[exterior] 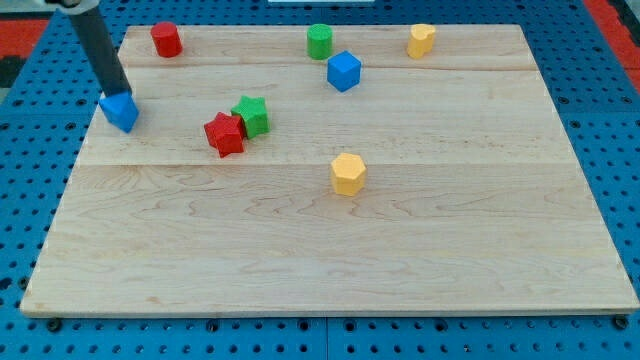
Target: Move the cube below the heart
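Observation:
The blue cube [343,71] sits near the view's top, right of centre. A yellow block [421,40], which looks like the heart, lies above and to the right of it at the top edge. My rod comes down from the top left, and my tip [116,93] rests against the top of another blue block [119,111] at the board's left edge; its shape is unclear. The tip is far to the left of the cube and the yellow block.
A red cylinder [166,40] and a green cylinder [319,41] stand along the top. A red star [225,134] and a green star [251,115] touch left of centre. A yellow hexagon [348,173] lies mid-board. The wooden board [330,270] sits on a blue pegboard.

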